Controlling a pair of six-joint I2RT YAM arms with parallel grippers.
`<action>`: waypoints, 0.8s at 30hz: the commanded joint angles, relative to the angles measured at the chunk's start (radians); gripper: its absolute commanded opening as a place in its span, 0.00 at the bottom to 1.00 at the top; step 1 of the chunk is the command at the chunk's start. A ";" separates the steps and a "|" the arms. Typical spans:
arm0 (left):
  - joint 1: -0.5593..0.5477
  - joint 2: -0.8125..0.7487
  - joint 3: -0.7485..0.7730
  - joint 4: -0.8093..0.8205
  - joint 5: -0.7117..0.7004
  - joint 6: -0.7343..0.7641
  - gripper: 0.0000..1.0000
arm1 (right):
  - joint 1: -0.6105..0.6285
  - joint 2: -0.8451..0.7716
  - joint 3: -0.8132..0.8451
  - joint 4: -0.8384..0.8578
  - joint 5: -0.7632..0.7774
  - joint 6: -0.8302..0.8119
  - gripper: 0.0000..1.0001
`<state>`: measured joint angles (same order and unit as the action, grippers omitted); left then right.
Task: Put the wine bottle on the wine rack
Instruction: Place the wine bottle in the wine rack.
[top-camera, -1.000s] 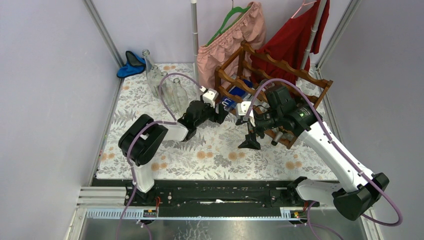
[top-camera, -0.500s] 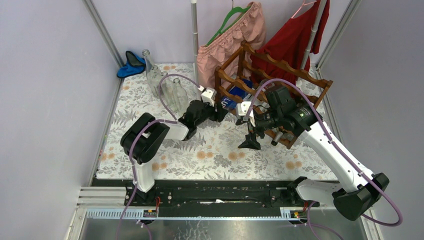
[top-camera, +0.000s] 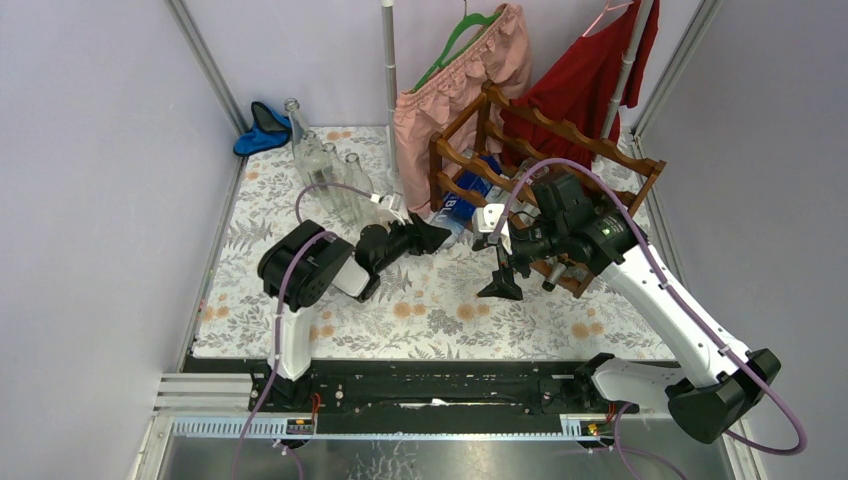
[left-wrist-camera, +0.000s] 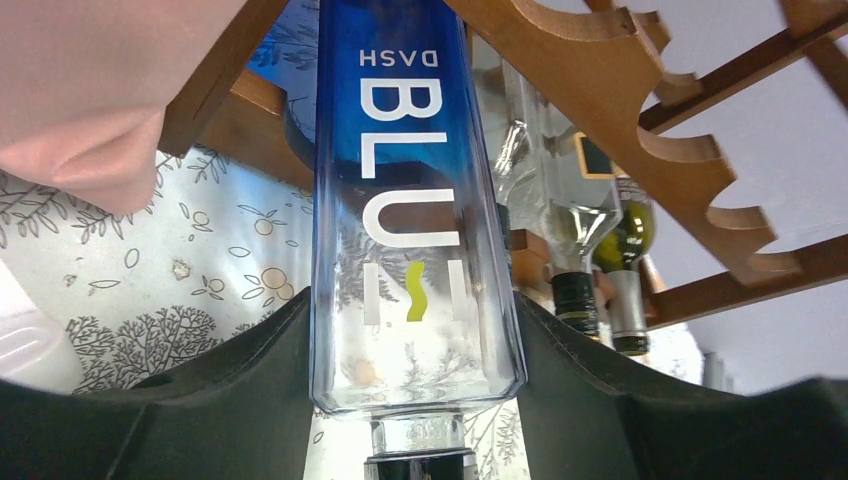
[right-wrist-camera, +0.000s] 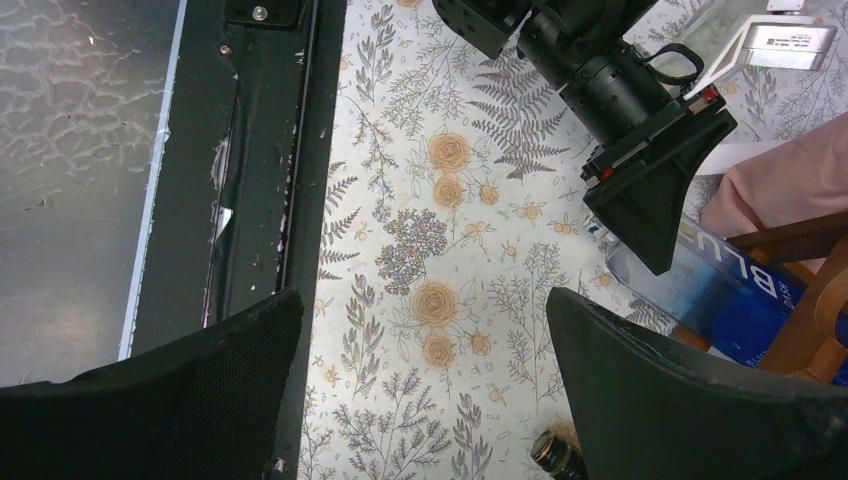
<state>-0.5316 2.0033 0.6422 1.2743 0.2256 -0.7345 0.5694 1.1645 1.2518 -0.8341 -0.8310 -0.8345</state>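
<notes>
The wine bottle is a square blue-and-clear glass one lettered "BLU". It lies nearly level, its base end inside the reddish-brown wine rack and its neck toward the left wrist. My left gripper is shut on the bottle's clear shoulder, one black finger pressed against each side. From above, the left gripper sits at the rack's left front corner with the bottle running up into the lower tier. My right gripper hangs open over the floral cloth in front of the rack, and its fingers have nothing between them.
A clear bottle and a green bottle lie in the rack beside the blue one. Several empty glass bottles stand at the back left. A pink garment and a red one hang behind the rack. A blue cloth lies in the far left corner.
My left gripper has closed onto the bottle. The left arm has folded and its wrist has dropped slightly down and left. The right arm has stayed still.
</notes>
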 joint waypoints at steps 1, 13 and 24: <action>0.024 0.084 -0.007 0.187 0.163 -0.149 0.00 | -0.004 -0.028 0.012 0.001 -0.025 -0.018 1.00; 0.046 0.127 0.013 0.246 0.177 -0.179 0.00 | -0.004 -0.025 0.017 -0.002 -0.022 -0.018 1.00; -0.047 0.046 0.003 0.152 -0.052 -0.016 0.00 | -0.004 -0.018 0.023 -0.004 -0.027 -0.017 1.00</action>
<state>-0.5152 2.0983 0.6388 1.4364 0.2447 -0.8619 0.5694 1.1603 1.2518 -0.8406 -0.8318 -0.8349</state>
